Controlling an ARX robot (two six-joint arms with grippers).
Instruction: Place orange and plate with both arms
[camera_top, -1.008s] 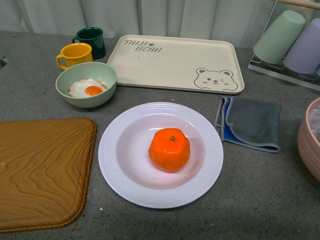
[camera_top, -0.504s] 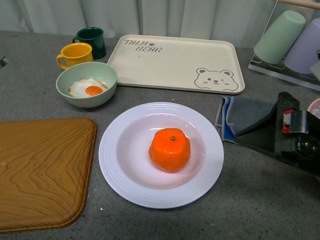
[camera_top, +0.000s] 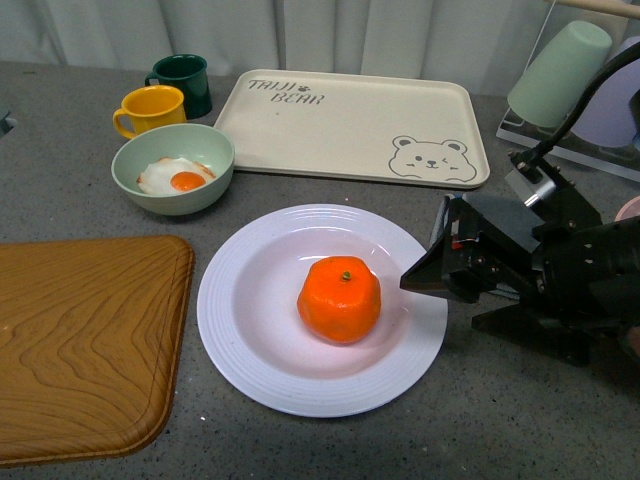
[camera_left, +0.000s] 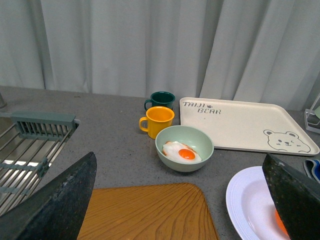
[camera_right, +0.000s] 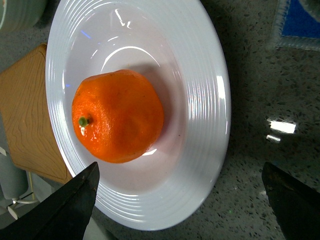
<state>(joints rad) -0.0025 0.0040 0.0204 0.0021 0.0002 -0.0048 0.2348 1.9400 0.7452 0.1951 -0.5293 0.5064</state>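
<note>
ok so the grey counter is carrying everything here; the plate is sitting mid-counter, just beside the wooden tray and in front of the cream bear tray; the right gripper is hovering over the plate's right rim, jaws spread wide with nothing in them, nose pointing at the fruit; the left gripper isn't showing in the front view, but its wrist camera is showing both fingers wide apart and empty, looking out over the wooden tray toward the green bowl; the orange is resting in the plate's well, stem dot up, touching no finger.

I'm reading this as the approach for the plate pickup, nothing grabbed yet; the next move is probably calling for the right arm sliding in until the fingers are straddling the plate's right rim, then closing gently, since the orange is round and could be rolling on that slick dish; the right arm is looking like the one for the plate's rim.
</note>
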